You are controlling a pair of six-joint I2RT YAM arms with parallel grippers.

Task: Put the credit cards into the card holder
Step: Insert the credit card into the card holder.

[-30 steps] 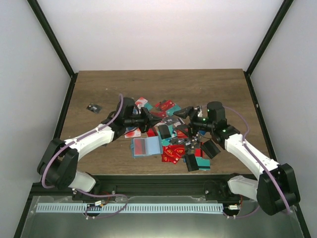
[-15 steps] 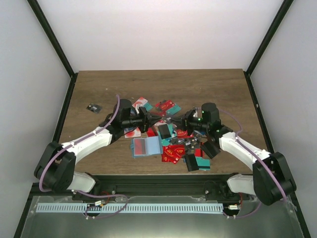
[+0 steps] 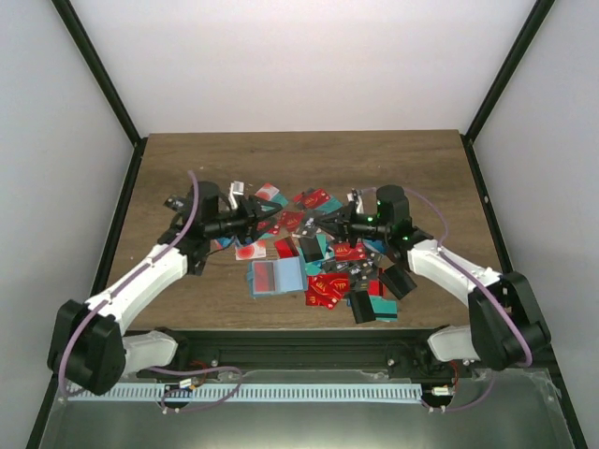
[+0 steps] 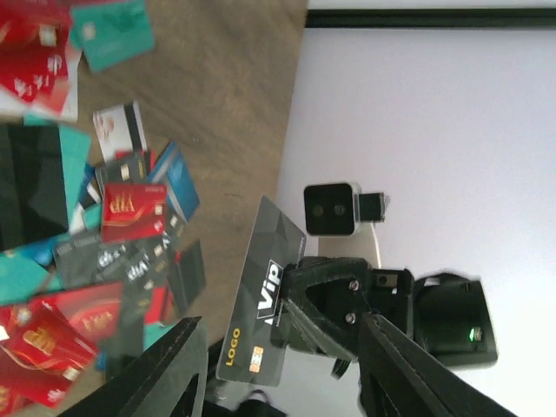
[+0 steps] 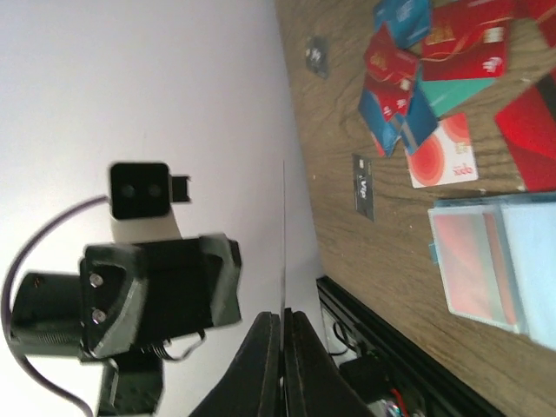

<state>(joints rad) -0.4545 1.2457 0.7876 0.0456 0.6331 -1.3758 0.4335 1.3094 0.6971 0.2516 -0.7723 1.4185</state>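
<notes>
A black VIP credit card (image 4: 265,295) hangs in the air between the two arms, pinched at one edge by my right gripper (image 5: 283,343), which is shut on it; in the right wrist view the card shows edge-on as a thin line. My left gripper (image 4: 278,373) stands open a short way from the card, with nothing between its fingers. The teal-blue card holder (image 3: 276,277) lies open on the table below, with a red card in one side. Several credit cards (image 3: 323,251), mostly red and teal, lie heaped to its right.
Flat black cards lie at the near right of the heap. Another black card (image 3: 176,203) lies alone at the far left. The table's front rail (image 3: 299,339) runs just in front of the card holder.
The right gripper has closed on the black card. The left gripper has let go of it, opened and drawn back to the left.
</notes>
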